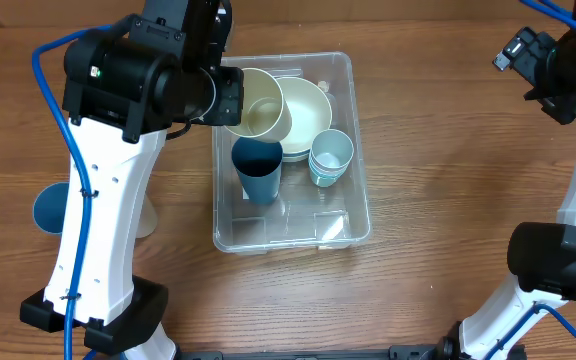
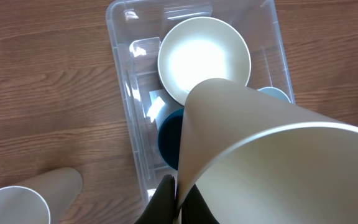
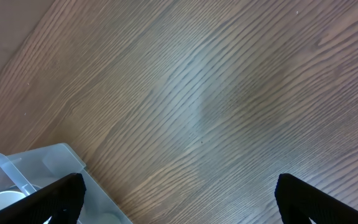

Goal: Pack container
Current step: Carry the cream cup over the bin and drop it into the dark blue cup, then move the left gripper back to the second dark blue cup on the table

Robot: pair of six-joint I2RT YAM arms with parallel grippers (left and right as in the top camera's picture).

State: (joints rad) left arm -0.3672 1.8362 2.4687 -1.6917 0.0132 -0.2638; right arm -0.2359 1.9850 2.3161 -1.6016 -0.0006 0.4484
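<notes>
The container (image 1: pixel 268 228), a clear, glossy plastic bin with rounded corners and a raised rim, is sitting mid-table on the wood-grain table (image 1: pixel 448 180) between the two arms. Inside it, a wide round cream bowl (image 1: pixel 308 115) is lying beside an upright dark blue cup (image 1: pixel 258 172) and a stack of pale blue cups (image 1: pixel 330 157). The left gripper (image 2: pixel 178 198) is pinching the thin wall of a smooth cream cup (image 2: pixel 260 162), which is hanging tilted over the bin and blocking part of its contents in the left wrist view. The right gripper (image 3: pixel 179 196) is hovering over bare wood near a bin corner, fingers spread wide and holding nothing. A blue cup (image 1: pixel 50 207) is lying on the table, partly hidden by the left arm.
</notes>
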